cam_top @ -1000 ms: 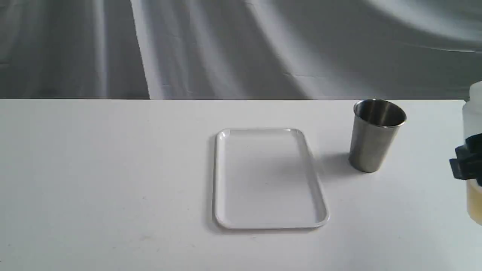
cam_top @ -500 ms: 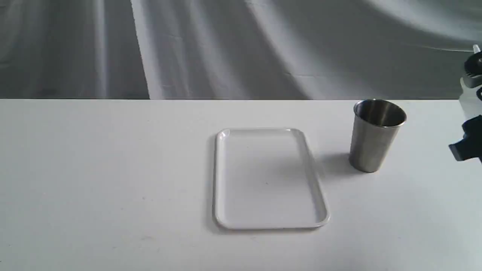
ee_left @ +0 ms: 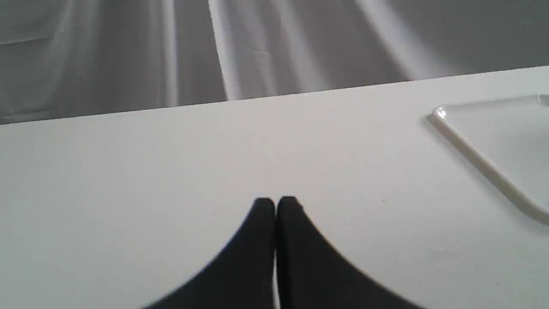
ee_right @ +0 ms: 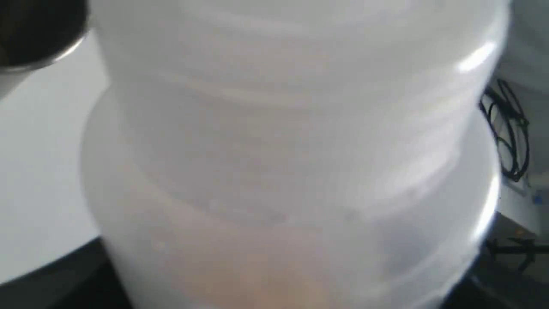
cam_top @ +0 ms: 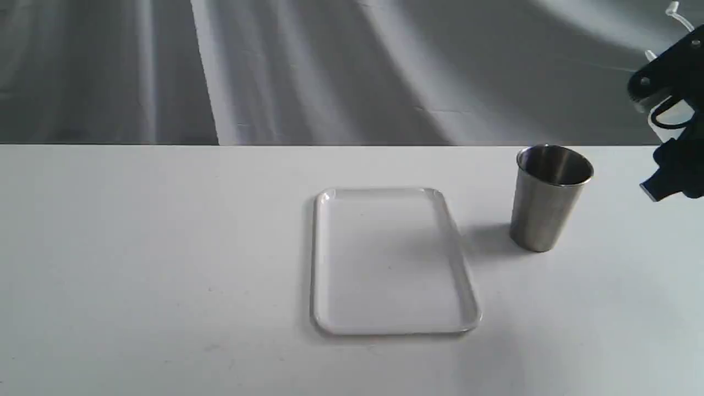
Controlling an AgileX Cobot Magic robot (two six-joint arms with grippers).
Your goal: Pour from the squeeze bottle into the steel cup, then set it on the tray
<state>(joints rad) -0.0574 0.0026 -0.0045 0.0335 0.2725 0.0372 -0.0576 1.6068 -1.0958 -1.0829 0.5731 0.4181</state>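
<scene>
A white bench [cam_top: 165, 247] is seen in front of a grey draped cloth [cam_top: 330, 71]. A flat white tray [cam_top: 316, 264] lies near the middle of the bench. A steel cup [cam_top: 550, 203] stands upright to the right of the tray, apart from it and between it and the right tool [cam_top: 663, 137]. That tool is held above the bench at the right edge of the exterior view, higher than the cup's rim. Its fingers are clamped on the bottle [ee_right: 291, 150], whose whitish body fills the right wrist view, with amber liquid showing faintly low in it. In the exterior view the bottle is largely hidden behind the dark tool. Black cables [ee_right: 506, 128] are seen beyond the bottle. The left tool [ee_left: 274, 206] is seen over bare bench with its fingers pressed together and nothing held between them, the tray's corner lying well off to one side.
</scene>
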